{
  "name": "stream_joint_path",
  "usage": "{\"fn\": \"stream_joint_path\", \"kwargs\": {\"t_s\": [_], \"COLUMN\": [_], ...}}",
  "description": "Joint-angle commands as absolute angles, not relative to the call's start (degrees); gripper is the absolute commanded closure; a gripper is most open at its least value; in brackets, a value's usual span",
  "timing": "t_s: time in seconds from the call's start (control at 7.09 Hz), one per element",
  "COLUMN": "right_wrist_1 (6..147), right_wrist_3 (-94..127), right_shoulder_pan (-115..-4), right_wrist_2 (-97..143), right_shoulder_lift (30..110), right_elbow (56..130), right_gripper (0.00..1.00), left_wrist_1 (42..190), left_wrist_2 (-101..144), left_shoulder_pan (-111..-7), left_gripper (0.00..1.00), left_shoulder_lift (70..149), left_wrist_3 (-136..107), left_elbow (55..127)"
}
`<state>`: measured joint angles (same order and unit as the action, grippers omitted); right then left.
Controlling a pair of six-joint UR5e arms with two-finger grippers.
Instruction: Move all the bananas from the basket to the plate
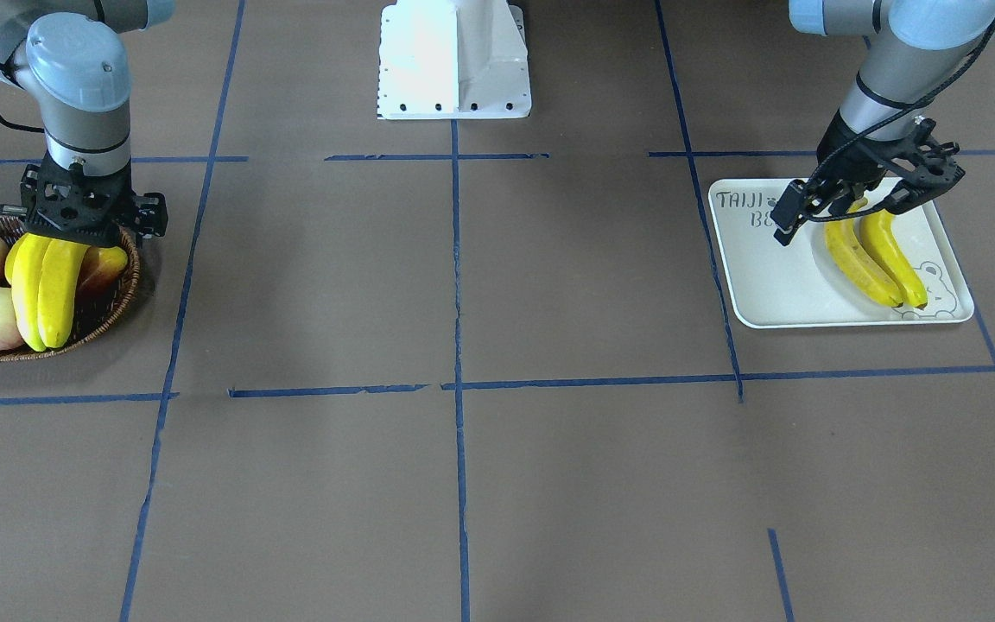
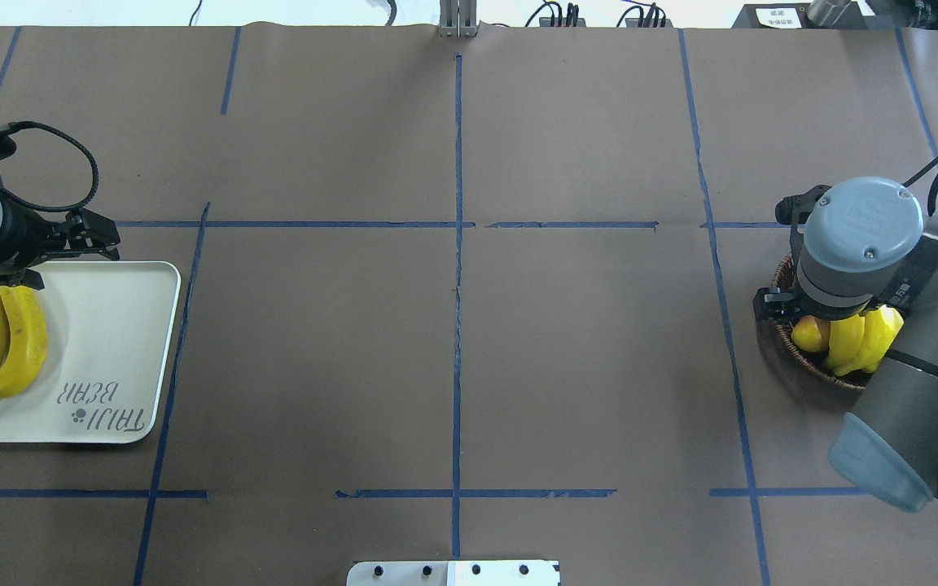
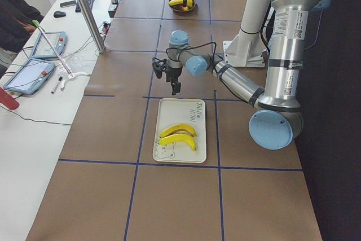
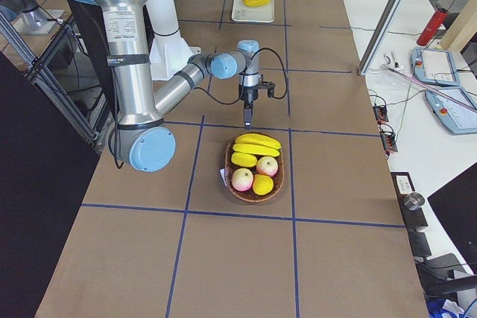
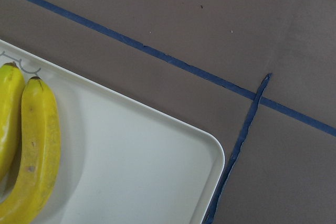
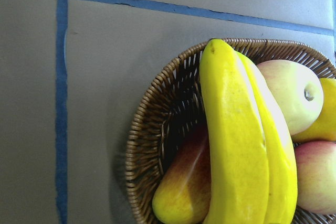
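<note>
Front view: my right claw hangs over two bananas in the basket, their length running away from my base. My left claw, spread and empty, is far off over the plate. Right wrist view: no fingers show, so I cannot tell its grip.

One fixed camera faces the robot from across the bench, looking steeply down; another looks forward and down over its shoulders. Two end cameras look along the bench, one nearest the plate, one nearest the basket. Each wrist camera sits close, showing plate corner by the left pincer, basket rim by the right pincer. All fixed views share plate and basket.
</note>
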<state>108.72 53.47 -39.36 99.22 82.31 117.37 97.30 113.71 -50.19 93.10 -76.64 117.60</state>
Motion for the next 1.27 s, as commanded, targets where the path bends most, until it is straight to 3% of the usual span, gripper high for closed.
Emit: {"fn": "stream_joint_path", "kwargs": {"t_s": [0.0,0.85,1.13], "right_wrist_1": [108.72,109.07,109.16], "right_wrist_3": [51.86,50.27,50.27], "right_shoulder_pan": [-39.29,-39.46,-40.42], "right_wrist_2": [98.44,98.53,98.7], "right_shoulder_lift": [82.88,82.79,82.79], "right_elbow": [116.2,113.73,113.38], "right_gripper": [0.0,0.01,0.07], "left_wrist_1": [97.29,97.29,97.29], "left_wrist_2": [113.73,113.64,113.55], "left_shoulder_pan": [-50.1,-50.1,-50.1], "left_gripper": [0.0,0.0,0.0], "left_shoulder_lift": [93.16,93.6,93.6], "left_wrist_3": [-76.64,-76.73,-76.73], "left_elbow": [117.77,117.51,117.51]}}
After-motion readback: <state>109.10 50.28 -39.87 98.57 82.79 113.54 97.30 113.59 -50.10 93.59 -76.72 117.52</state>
